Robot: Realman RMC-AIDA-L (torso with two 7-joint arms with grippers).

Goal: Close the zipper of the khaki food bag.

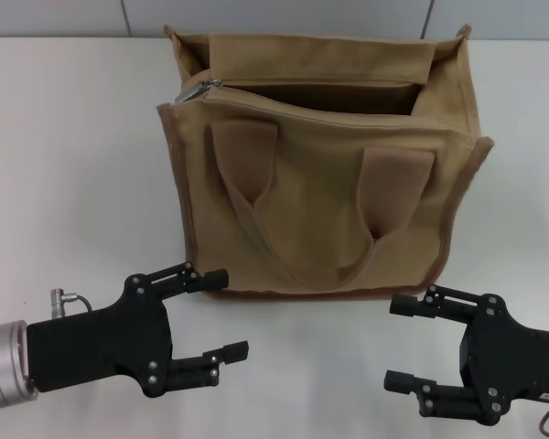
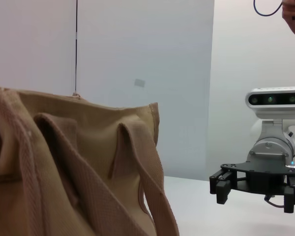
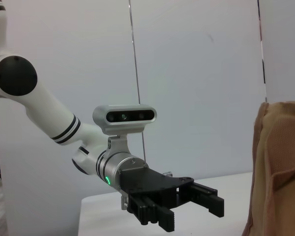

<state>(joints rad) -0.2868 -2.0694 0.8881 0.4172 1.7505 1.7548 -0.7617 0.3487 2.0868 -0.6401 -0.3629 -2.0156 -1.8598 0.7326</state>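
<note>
The left gripper (image 1: 218, 314) hovers low over the near left part of the tabletop (image 1: 73, 165), its matte black, angular fingers spread apart with nothing between them; behind it a brushed silver wrist cylinder (image 1: 2, 366) joins the flat black palm plate. Across from it, on the near right, the right gripper (image 1: 401, 343) sits at much the same height, also black and blocky, its two fingers likewise parted and empty, pointing inward toward its partner. Both stop just short of the khaki food bag (image 1: 325, 183), which stands upright between and beyond them near the middle of the smooth white tabletop. The bag is a boxy tote of coarse tan canvas with darker brown piping along its edges, a wide front panel, and two looped webbing handles (image 1: 297, 219) flopped down over the near face. Along its top the zipper (image 1: 197, 91) lies undone, the mouth gaping as a dark slot, with the small silver metal pull resting at the left end of the opening. From the right wrist view the left gripper (image 3: 187, 201) shows its ridged fingertips and a grey camera bar mounted above it, beside the bag's woven edge (image 3: 280, 167).
</note>
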